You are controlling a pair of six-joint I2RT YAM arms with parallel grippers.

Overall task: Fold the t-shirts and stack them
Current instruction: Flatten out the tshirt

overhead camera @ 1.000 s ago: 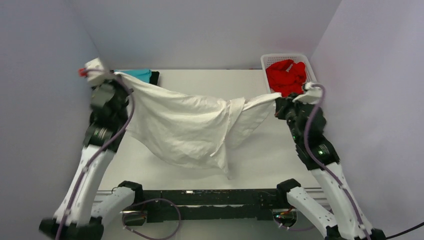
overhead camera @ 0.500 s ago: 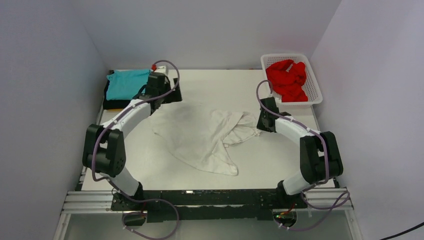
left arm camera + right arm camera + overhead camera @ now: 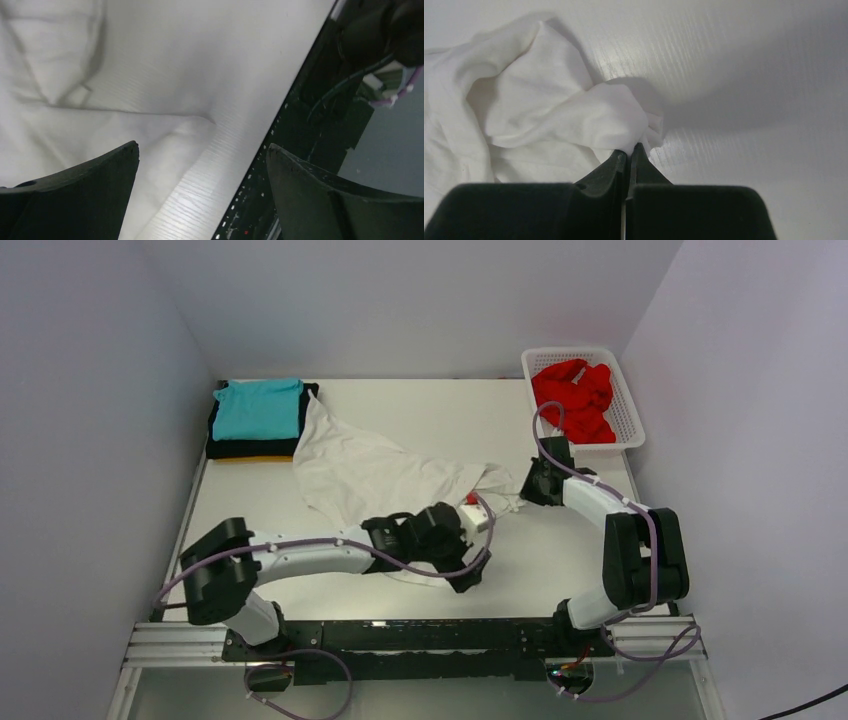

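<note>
White t-shirt (image 3: 370, 475) lies rumpled and unfolded on the counter (image 3: 430, 410), one corner pinched in the right claw (image 3: 628, 150), its near edge under the spread, empty left claw (image 3: 202, 150). Far beyond the left claw, a folded teal t-shirt (image 3: 258, 408) tops what seems a black t-shirt (image 3: 240, 447). Behind the right claw, the red t-shirt (image 3: 575, 398) waits in a basket (image 3: 631, 408).

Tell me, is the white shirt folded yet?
No. The white t-shirt lies loosely spread and wrinkled on the table, bunched at one end.
</note>
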